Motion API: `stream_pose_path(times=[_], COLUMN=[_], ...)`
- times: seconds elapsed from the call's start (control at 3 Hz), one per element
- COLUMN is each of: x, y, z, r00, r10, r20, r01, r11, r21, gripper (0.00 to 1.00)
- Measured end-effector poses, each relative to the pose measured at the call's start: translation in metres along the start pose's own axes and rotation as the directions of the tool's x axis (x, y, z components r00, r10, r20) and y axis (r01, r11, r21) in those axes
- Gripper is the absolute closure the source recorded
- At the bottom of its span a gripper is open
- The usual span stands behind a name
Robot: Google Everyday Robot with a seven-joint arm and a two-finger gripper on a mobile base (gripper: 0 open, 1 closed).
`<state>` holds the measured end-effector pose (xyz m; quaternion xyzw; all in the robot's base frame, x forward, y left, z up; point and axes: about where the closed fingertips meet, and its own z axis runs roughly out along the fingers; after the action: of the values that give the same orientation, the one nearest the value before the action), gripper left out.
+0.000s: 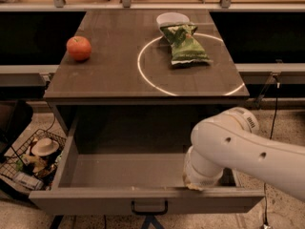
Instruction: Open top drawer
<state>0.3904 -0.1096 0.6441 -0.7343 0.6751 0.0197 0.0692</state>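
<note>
Progress in the camera view looks all but complete: the top drawer stands drawn well out, grey inside showing, its front lip right under the gripper and its black handle just left of and below it. Little seems left beyond letting go. The white wrist covers the gripper, so I cannot tell whether it is clenched or released. The arm runs off-frame to the right.

- The white arm comes in from the right edge and runs leftward to a rounded joint.
- There the wrist turns straight down.
- The end effector sits at the wrist's lower end, low and right of centre in the view, mostly hidden by the wrist.
</note>
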Motion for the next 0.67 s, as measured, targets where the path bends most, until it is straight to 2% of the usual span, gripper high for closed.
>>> stream_pose_path(times=[0.67], x=[-0.0056], y=[0.0174], z=[-0.0019], r00=[1.000], r10=[-0.002], r20=[-0.009], r01=[0.002], r11=[0.9992], r21=[-0.039], gripper=[1.00])
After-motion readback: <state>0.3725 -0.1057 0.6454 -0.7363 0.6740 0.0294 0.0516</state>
